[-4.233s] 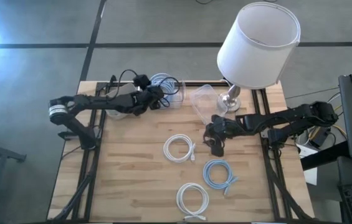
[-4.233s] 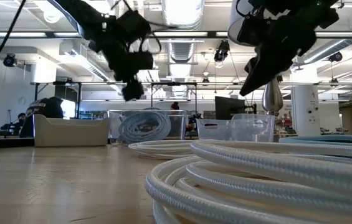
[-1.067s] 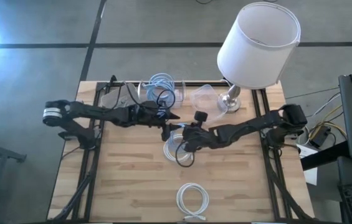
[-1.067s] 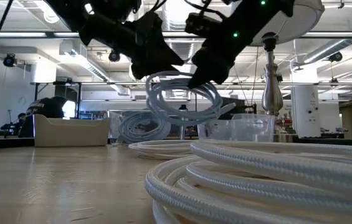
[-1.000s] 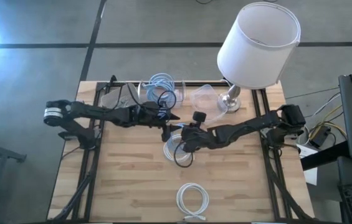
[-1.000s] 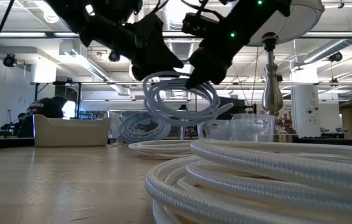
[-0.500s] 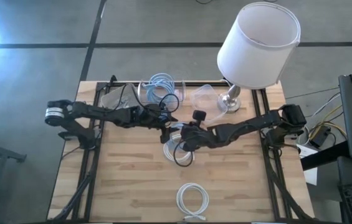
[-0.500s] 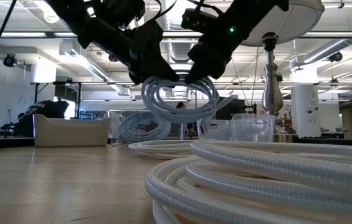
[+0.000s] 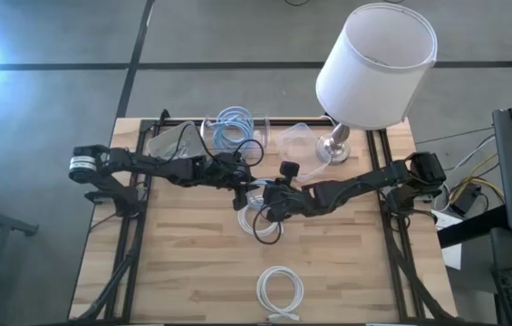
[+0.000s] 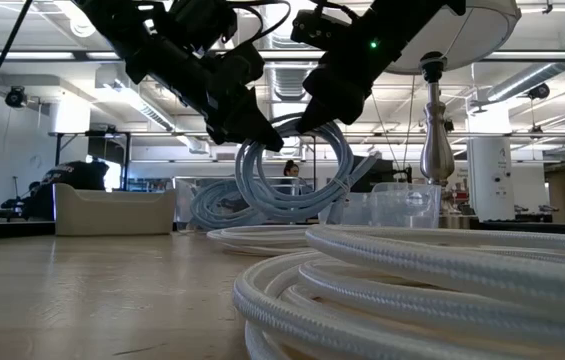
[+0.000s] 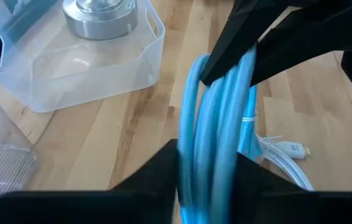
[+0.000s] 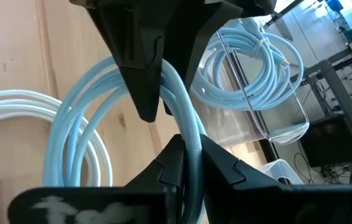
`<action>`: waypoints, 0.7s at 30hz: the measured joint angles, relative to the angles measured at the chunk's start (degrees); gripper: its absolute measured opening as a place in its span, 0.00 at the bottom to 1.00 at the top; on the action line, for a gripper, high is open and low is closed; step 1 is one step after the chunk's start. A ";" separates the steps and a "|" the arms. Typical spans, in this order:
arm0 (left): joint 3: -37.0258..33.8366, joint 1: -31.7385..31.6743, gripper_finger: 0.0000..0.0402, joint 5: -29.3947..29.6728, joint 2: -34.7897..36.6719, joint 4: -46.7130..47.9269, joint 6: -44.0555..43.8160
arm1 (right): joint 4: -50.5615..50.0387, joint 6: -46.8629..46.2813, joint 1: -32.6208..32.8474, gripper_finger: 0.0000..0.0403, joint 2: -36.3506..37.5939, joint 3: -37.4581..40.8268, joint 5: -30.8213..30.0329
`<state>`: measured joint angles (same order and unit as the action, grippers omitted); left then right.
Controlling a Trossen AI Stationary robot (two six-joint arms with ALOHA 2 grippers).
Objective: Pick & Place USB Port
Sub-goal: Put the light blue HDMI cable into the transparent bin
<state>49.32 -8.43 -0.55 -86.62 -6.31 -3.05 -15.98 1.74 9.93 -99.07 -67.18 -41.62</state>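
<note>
So it's a mid-air handoff: the blue cable coil (image 10: pixel 292 172) hangs above the desk (image 9: pixel 183 263), a bit in front of the lamp (image 9: pixel 375 65). The right pincer (image 12: pixel 188 163) is clamped on one strand, and the left pincer (image 11: pixel 208 167) is pinched around the bundle from the other side. Best move is probably for the left to get a firm hold on the whole bundle before the right eases off, otherwise the loops spill. Compared with a second ago, the left pincer was wide and beside the coil; now it's closed onto it.

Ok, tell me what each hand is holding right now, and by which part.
Both hold the blue cable coil, lifted off the table: left hand and right hand each pinch its strands at the top of the loop, side by side.
</note>
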 joint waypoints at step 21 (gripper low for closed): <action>-0.11 -0.13 0.16 1.11 0.10 0.41 -0.35 | -0.79 -0.04 -1.05 0.30 0.10 0.07 0.25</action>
<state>49.21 -8.56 0.56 -86.52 -5.89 -3.40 -16.76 1.69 8.88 -98.97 -67.11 -41.36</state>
